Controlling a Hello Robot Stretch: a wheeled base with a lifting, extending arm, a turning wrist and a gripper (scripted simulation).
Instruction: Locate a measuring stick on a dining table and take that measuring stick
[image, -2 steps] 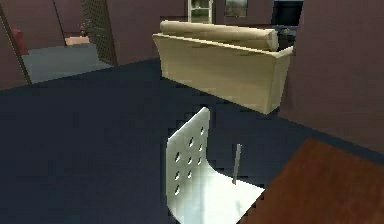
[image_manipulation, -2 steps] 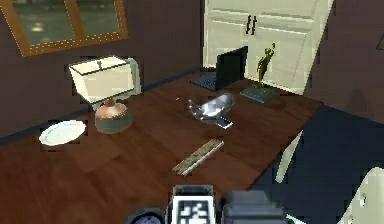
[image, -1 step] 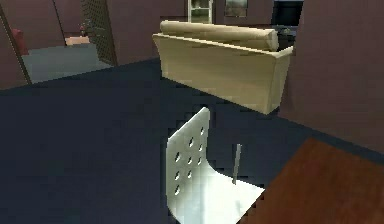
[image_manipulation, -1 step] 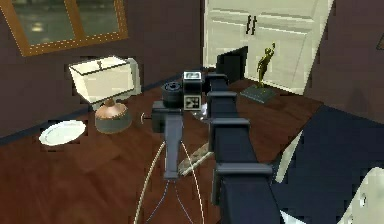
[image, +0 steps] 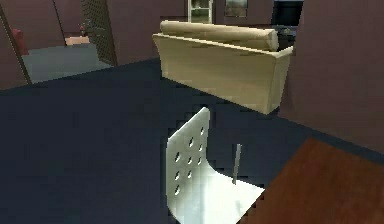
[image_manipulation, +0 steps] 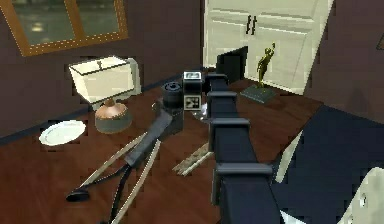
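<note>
The measuring stick (image_manipulation: 193, 159) — a thin, pale tan strip — lies flat, slanted, on the brown dining table (image_manipulation: 40, 178).

Dining table (image_manipulation: 40, 170), brown wood: lamp (image_manipulation: 103, 82) with cream shade and copper base near the far edge. White plate (image_manipulation: 62, 131) is near it, toward the left edge. Gold statuette (image_manipulation: 262, 70) at the far right corner. White cabinet (image_manipulation: 265, 35) and wood-framed window (image_manipulation: 65, 20) beyond. Forward view: beige sofa (image: 215, 65); perforated white chair (image: 190, 160) beside the table's corner.
</note>
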